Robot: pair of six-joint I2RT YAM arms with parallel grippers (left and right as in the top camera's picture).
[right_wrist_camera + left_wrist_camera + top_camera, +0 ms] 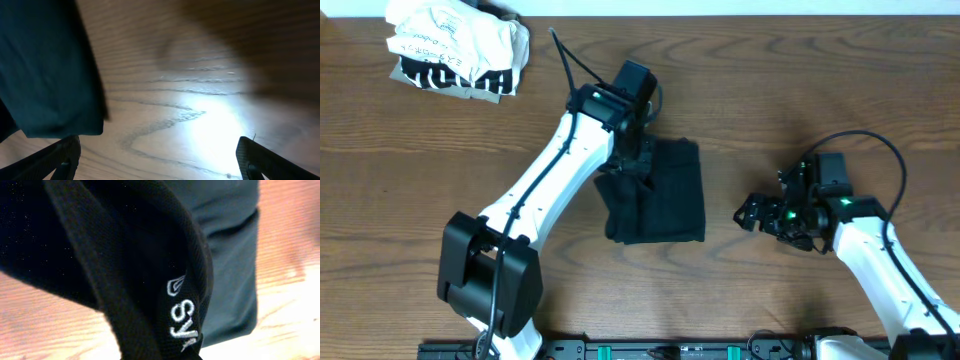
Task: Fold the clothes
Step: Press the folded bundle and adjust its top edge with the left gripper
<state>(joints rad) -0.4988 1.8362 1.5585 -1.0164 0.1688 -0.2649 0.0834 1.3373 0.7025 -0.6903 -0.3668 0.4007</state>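
Right up close in the left wrist view, black knit fabric fills nearly everything: a thick hem or collar band of the shirt (pixel 125 265) curves across the lens, with a small white embroidered logo (pixel 181 311) stitched along it, and a smoother, flatter panel of the same garment behind it over the pale wooden worktop (pixel 285 305). The left tool's own fingers are buried under that cloth here, so from this angle how far they are apart cannot be told. Over to the right wrist view: two dark fingertips (pixel 60 157) sit at the bottom corners, spread wide with bare wood grain between them, nothing held, and the shirt's edge (pixel 45 70) lies off to one side, apart from the fingers. Pulling back to the overhead: the shirt (pixel 670 195) lies in a compact, roughly rectangular folded bundle at the middle of the worktop (pixel 790 90), the left tool (pixel 638 160) holds its upper left edge raised where the cloth bunches, and the right tool (pixel 752 214) rests just beside the bundle's right side, not touching. Far off in the top left corner sits a white bundle with black lettering (pixel 455 52).
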